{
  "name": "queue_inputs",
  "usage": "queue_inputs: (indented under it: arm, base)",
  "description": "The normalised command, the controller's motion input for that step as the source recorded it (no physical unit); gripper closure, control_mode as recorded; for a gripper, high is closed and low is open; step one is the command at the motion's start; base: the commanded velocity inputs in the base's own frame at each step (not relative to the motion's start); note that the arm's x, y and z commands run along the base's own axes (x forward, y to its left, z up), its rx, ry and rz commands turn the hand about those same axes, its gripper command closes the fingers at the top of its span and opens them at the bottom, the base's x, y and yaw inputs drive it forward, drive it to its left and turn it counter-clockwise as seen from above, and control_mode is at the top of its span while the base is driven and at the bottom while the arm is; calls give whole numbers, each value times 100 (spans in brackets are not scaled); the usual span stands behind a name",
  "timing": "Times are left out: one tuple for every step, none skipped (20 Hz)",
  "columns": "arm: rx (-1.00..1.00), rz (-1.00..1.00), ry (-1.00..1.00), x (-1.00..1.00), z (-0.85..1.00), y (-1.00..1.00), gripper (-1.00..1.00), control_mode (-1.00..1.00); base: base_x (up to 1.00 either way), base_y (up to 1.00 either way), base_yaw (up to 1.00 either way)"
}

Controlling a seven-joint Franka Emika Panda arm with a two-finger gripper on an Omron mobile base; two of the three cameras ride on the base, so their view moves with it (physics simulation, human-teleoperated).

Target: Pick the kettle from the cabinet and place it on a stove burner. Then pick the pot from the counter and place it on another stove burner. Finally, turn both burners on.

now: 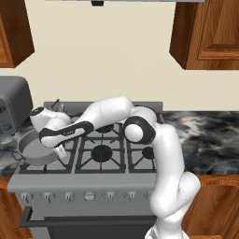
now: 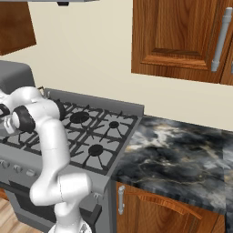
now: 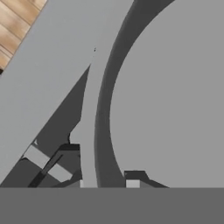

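Note:
The wide grey pot (image 1: 31, 152) sits on the front-left burner of the grey stove (image 1: 88, 185). My gripper (image 1: 59, 151) reaches down at the pot's right rim. In the hand view the gripper (image 3: 103, 183) straddles the rim of the pot (image 3: 175, 96), one fingertip (image 3: 73, 183) outside against the wall, the other inside with a small gap, so it is slightly open. Behind my arm, the kettle (image 1: 59, 108) stands at the stove's back left, mostly hidden, only its thin dark handle showing. The cabinet (image 2: 182, 36) with the bar handle hangs shut at the upper right.
A grey microwave (image 1: 11, 108) stands left of the stove. The marbled counter (image 2: 177, 152) stretches to the right. A row of knobs (image 1: 88, 196) runs along the stove's front. The middle and right burners (image 2: 95, 149) carry nothing.

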Motion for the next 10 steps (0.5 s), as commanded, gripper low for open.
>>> queue_inputs:
  arm:
    - [0,-2,0,-8,-6,0,100,-100]
    - [0,-2,0,-9,-9,0,100,-100]
    - [0,-3,0,-13,-2,0,100,-100]
    - [0,-4,0,-12,-4,0,-100,-100]
    - [0,-6,0,-32,-6,0,-100,-100]
    - [0,-5,0,-16,-1,0,-100,-100]
    - [0,-5,0,-19,0,0,-100,-100]
    - [0,-5,0,-13,-2,0,-100,-100]
    - [0,-3,-3,-9,0,0,-100,-100]
    - [0,-3,-2,-6,0,0,-100,-100]
  base:
    - [0,0,0]
    - [0,0,0]
    - [0,0,0]
    - [0,0,0]
    - [0,0,0]
    - [0,0,0]
    - [0,0,0]
    - [0,0,0]
    - [0,0,0]
    - [0,0,0]
